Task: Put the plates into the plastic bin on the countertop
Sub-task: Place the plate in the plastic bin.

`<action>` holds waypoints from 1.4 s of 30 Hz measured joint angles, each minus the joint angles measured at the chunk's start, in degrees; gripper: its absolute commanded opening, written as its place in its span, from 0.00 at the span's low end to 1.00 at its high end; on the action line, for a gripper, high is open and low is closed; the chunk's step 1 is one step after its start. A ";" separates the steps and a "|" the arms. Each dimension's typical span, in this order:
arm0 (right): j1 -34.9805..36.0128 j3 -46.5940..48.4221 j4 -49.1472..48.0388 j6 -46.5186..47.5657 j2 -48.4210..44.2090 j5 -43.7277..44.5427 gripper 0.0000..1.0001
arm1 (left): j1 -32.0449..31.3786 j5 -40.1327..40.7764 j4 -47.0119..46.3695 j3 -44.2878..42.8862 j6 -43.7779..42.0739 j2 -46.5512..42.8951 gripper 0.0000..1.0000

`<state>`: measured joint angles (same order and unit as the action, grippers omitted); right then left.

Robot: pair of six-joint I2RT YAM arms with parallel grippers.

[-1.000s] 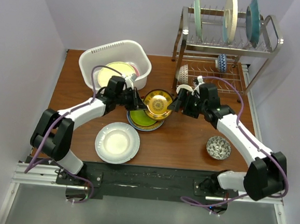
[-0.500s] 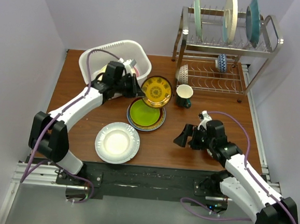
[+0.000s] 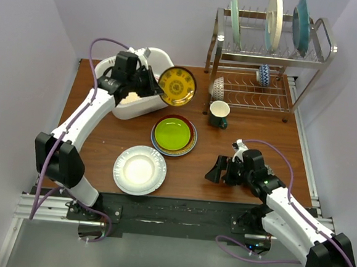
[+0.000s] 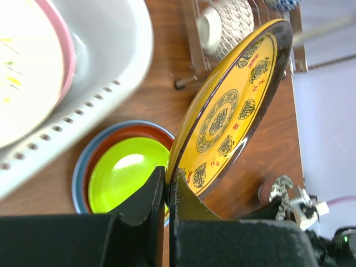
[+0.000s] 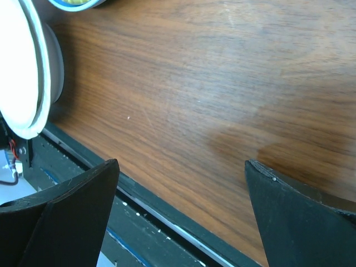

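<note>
Pinching the yellow plate (image 4: 233,111) by its rim, my left gripper (image 4: 167,173) holds it tilted at the bin's (image 3: 162,60) right edge — my right gripper (image 5: 181,162) gapes wide, empty, low over the countertop (image 5: 194,83).

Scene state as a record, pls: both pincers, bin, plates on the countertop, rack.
left pincer: shut on the rim of the yellow patterned plate, lifted and tilted just right of the plastic bin
right pincer: open, empty, low over the countertop near its front edge
bin contents: cream plate, pink plate rim showing at its edge
on countertop: lime plate atop a stack; white plate alone near the front
dish rack: three upright plates
</note>
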<state>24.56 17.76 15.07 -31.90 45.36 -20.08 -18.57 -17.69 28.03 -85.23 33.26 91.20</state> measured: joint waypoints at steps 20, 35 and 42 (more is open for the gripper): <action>1.31 0.00 -0.94 0.02 0.39 0.04 0.98 | 13.81 0.11 7.32 -9.25 0.63 7.56 0.00; 1.38 0.00 -1.03 0.02 1.90 0.04 0.98 | 17.68 2.34 6.64 -9.44 3.58 13.97 0.00; 1.38 0.00 -1.22 0.04 2.01 0.04 0.98 | 19.06 3.78 6.49 -9.97 4.74 17.70 0.00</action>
<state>25.93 17.76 13.85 -31.86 47.37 -20.03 0.49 -13.91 34.52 -95.20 38.00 108.90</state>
